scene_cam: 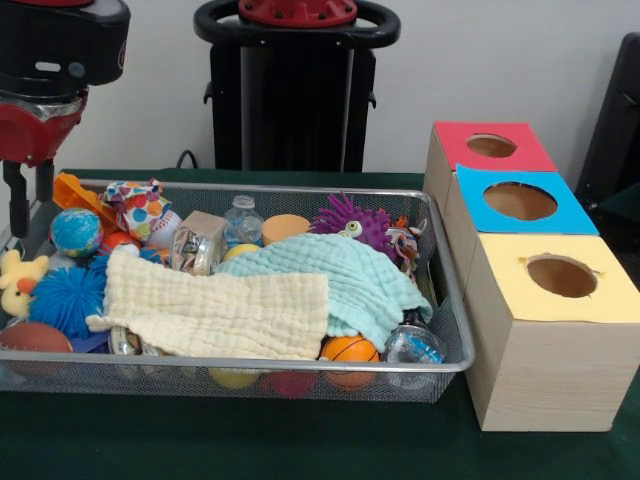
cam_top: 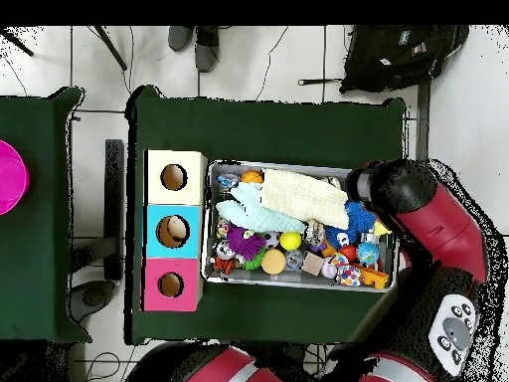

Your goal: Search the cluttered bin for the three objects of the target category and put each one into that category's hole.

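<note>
While the target category is not given, the wire bin (scene_cam: 445, 300) holds a mixed heap, and the balls look like a likely set: an orange basketball (scene_cam: 350, 349) against the near wall, a blue globe ball (scene_cam: 76, 231) at the left end, and a spiky blue ball (scene_cam: 68, 297) just beside the yellow cloth (scene_cam: 215, 312). That cloth and a mint cloth (scene_cam: 335, 280) lie draped over the middle and hide whatever sits beneath. The gripper (scene_cam: 27, 205) hangs over the bin's left end, near the globe ball, its two dark fingers (scene_cam: 14, 200) standing fully open and holding nothing. Beside the bin stands a row of wooden boxes, each with a hole in a coloured top: red box (scene_cam: 494, 146), blue box (scene_cam: 520, 200) and yellow box (scene_cam: 561, 275). I judge the balls light and rounded, apt to roll or squirt out of a pinch, so the fingers should close across the widest part from above. The spiky ball is probably soft and will give. Either cloth is limp and would need lifting by a bunched fold to uncover more.
</note>
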